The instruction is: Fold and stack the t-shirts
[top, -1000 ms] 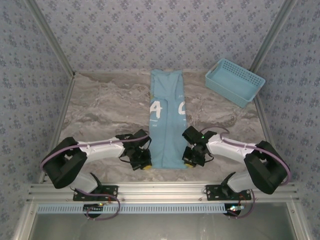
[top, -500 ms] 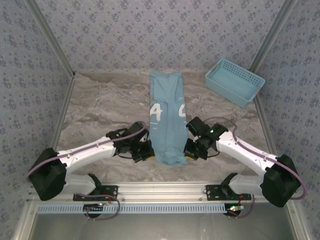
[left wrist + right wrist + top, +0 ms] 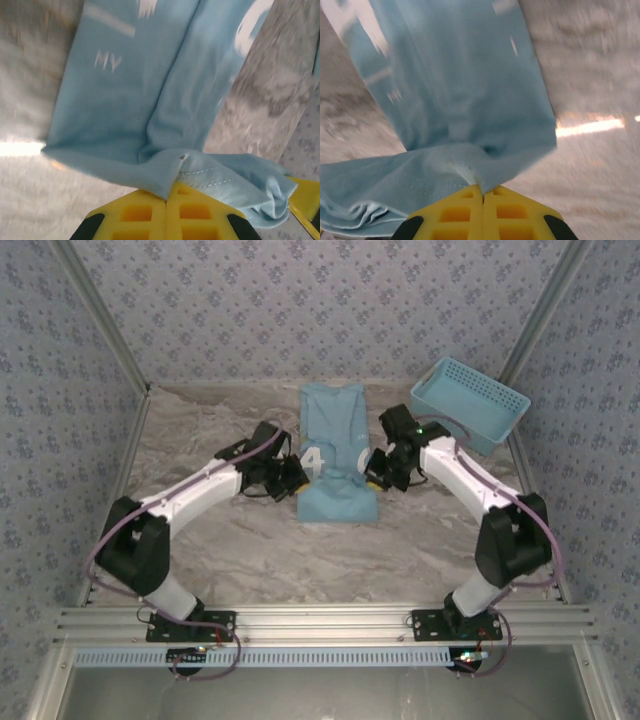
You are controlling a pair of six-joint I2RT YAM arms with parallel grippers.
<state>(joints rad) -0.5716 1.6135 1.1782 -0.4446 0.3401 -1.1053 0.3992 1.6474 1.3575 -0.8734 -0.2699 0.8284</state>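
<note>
**Top external.**
- The left arm is standing extended forward and angled inward. The left gripper (image 3: 290,478) is sitting at the left edge of the t-shirt (image 3: 333,420).
- The right arm is mirroring it, elbow out toward the right wall. The right gripper (image 3: 376,472) is at the shirt's right edge.
- The shirt is lying as a narrow strip in the middle-far part of the table (image 3: 220,540), with a doubled lower part between the two grippers.
- The basket (image 3: 470,400) is sitting in the far right corner, apart from the shirt.
- The wrists are covering the fingertips here, so the jaws are hard to make out.

**Left wrist.**
- The left gripper (image 3: 166,202) is showing its yellow fingers pressed together, pinching a hemmed edge of the t-shirt (image 3: 130,115).
- Loose layers are bunching off to the right of the fingers.
- The rest of the strip is running away over the table (image 3: 265,95), with white lettering visible on it.
- The frame is blurred, and the strip's far end is being cut off at the top.

**Right wrist.**
- The right gripper (image 3: 482,192) is likewise clamping with its yellow fingers meeting, a fold of the t-shirt (image 3: 470,90) caught at the seam between them.
- Stacked cloth edges are trailing toward the lower left.
- The table (image 3: 580,60) is smeared, and the print is showing as white streaks only.
</note>
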